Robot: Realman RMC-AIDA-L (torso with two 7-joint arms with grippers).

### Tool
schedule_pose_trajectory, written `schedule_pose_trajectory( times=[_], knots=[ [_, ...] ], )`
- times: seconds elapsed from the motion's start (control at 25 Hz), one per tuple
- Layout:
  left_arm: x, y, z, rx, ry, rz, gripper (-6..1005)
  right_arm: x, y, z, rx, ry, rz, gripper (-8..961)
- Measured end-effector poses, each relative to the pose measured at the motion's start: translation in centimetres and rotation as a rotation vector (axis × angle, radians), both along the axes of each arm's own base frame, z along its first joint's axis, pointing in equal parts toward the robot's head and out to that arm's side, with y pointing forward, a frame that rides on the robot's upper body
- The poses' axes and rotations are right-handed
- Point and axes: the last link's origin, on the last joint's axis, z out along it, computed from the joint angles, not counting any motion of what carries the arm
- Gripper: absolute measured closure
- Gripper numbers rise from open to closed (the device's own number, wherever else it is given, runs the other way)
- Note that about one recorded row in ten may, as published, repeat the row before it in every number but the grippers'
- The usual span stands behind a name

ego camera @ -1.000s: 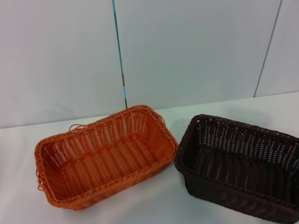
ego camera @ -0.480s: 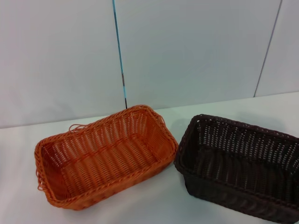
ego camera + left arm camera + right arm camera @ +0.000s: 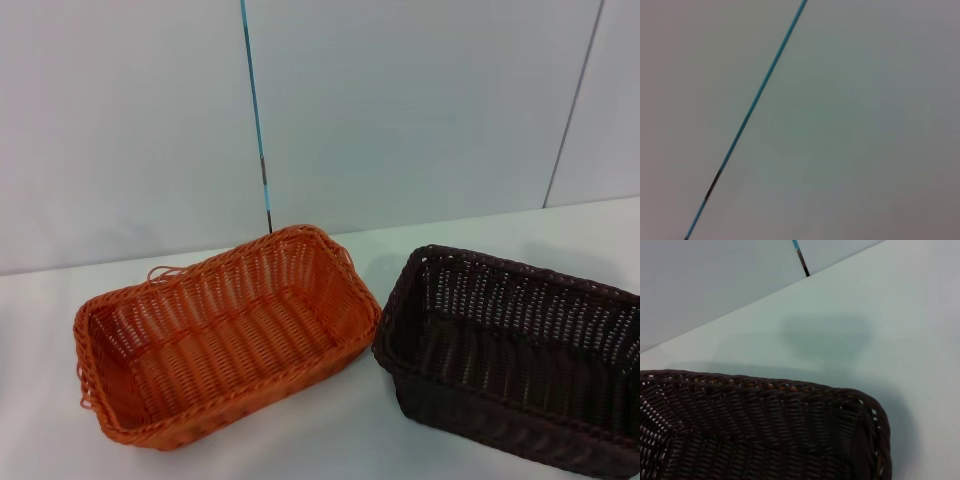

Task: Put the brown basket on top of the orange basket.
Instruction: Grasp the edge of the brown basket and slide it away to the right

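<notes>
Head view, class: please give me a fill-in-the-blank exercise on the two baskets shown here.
1. The brown basket stands on the robot's ____ side of the orange basket.
2. Both baskets rest on the white ____.
3. Inside, each basket is ____.
4. The loose strand belongs to the ____ basket.

Missing words: right; table; empty; orange.

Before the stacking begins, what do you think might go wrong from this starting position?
1. The brown basket sits very close to the orange basket, corner to corner, so lifting it carelessly may nudge the orange one.
2. The orange basket lies at an angle to the brown one; without turning, the brown basket may land skewed on its rim.
3. A loose strand at the orange basket's far rim might snag. Neither gripper is in view.
</notes>
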Motion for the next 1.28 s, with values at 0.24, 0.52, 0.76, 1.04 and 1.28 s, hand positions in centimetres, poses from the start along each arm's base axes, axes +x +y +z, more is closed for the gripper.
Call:
schedule_pose_trajectory(
  times=[0.24, 0.52, 0.76, 1.04, 1.28],
  knots=[
    [0.0, 0.0, 0.5, 0.009, 0.007, -0.001, 142, 0.2, 0.9, -1.0, -0.025, 0.020, 0.004, 228],
    [0.1, 0.4, 1.1, 0.015, 0.017, -0.007, 142, 0.4, 0.6, -1.5, -0.044, 0.024, -0.026, 230],
    [0.2, 0.6, 1.5, 0.023, 0.026, -0.010, 142, 1.3, 0.0, -2.1, -0.054, 0.054, -0.074, 236],
    [0.2, 0.7, 1.6, 0.024, 0.029, -0.008, 142, 1.6, 0.7, -2.8, -0.056, 0.077, -0.088, 236],
    [0.1, 0.7, 1.6, 0.025, 0.031, -0.005, 142, 1.7, 1.7, -3.5, -0.059, 0.092, -0.086, 237]
  ],
)
